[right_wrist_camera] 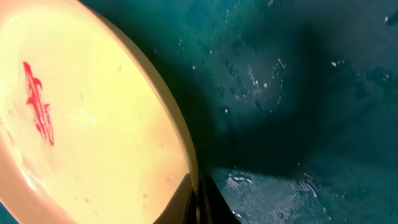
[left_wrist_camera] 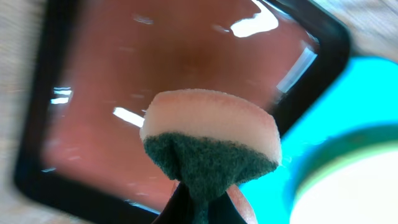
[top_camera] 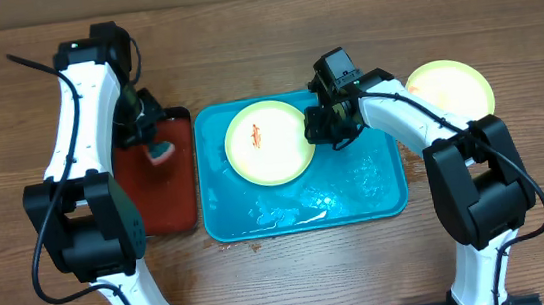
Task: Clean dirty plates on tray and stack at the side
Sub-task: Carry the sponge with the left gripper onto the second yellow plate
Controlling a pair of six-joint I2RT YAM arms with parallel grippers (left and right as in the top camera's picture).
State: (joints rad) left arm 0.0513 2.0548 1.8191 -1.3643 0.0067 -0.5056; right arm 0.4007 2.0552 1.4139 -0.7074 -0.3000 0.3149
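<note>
Seemingly one plate is already set aside on the surface right of the tray, while a red-smeared plate on the tray remains uncleaned. Its rim is clamped by the right hand, and a sponge is pinched in the left hand over the dark red tray.

Tray: lg cyan plastic rect., rounded corners, raised rim; flat on desk, centre; wet, droplets and water film over the bare floor.
Plate A: round, shallow, pale yellow-green rim, whitish centre w/ red smear; in tray's upper-left part; right edge pinched by right end effector.
Plate B: same type, no smear visible; on desk just right of tray, partly hidden by arm.
</note>
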